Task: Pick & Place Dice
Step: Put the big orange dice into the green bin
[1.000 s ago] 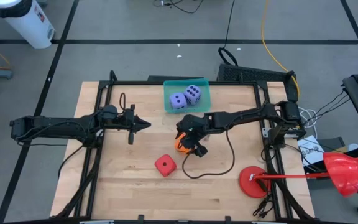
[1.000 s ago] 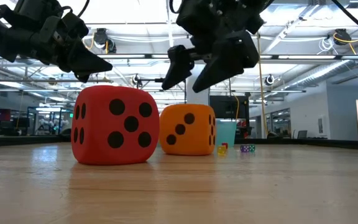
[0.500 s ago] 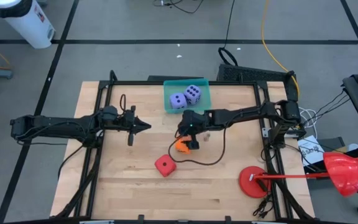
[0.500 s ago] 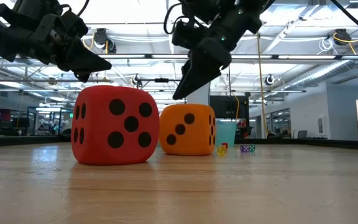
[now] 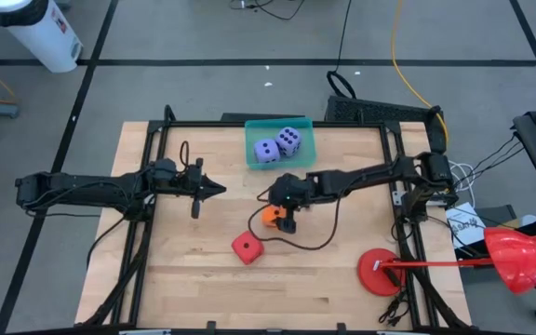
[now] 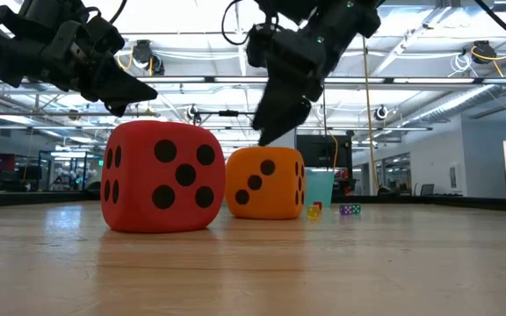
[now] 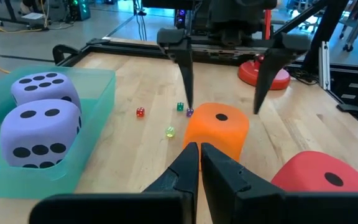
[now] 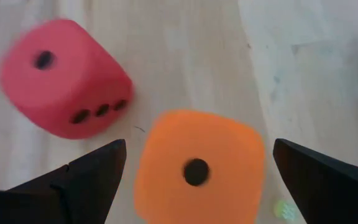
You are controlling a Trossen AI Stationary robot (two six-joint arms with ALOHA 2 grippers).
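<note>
Wooden surface under my two arms, read left to right: my left tool waits over the left-centre boards, fingers pressed together, gripping nothing. The red die sits loose toward the front, untouched. Just right of it, the orange die rests on the boards with my right tool spread wide above it — one finger on each side, not yet closed. Both purple dice already lie in the teal tray at the back. I judge it half done — orange and red remain.
</note>
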